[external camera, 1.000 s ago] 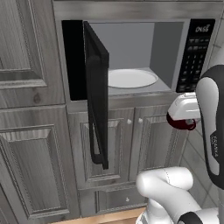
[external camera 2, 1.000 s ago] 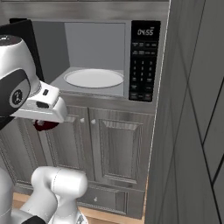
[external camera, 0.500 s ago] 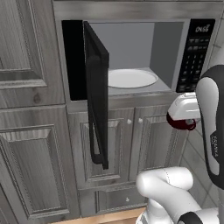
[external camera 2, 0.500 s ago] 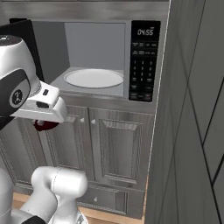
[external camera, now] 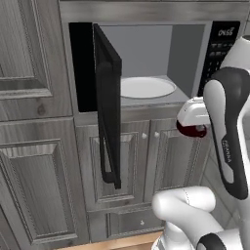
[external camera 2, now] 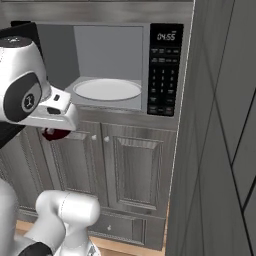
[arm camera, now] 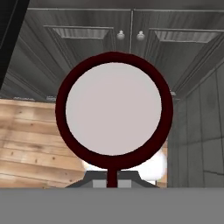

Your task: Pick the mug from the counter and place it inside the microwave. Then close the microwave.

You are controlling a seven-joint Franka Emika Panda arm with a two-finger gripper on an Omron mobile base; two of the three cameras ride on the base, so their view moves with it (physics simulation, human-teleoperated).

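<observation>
You see a dark maroon mug (arm camera: pixel 113 111) with a pale grey-white inside, below the microwave (external camera: pixel 146 63) with its black glass door (external camera: pixel 107 102), grey interior, white turntable (external camera: pixel 146 88), black keypad panel (external camera 2: pixel 163 70), grey wood-grain cabinets (external camera 2: pixel 130 170) beneath the microwave, tan plank floor (arm camera: pixel 26 144).

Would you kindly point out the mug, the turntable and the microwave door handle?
mug (arm camera: pixel 113 105), hand view, its pale inside.
turntable (external camera 2: pixel 107 90), right base view, plate's middle.
microwave door handle (external camera: pixel 103 146), left base view, mid-bar.
</observation>
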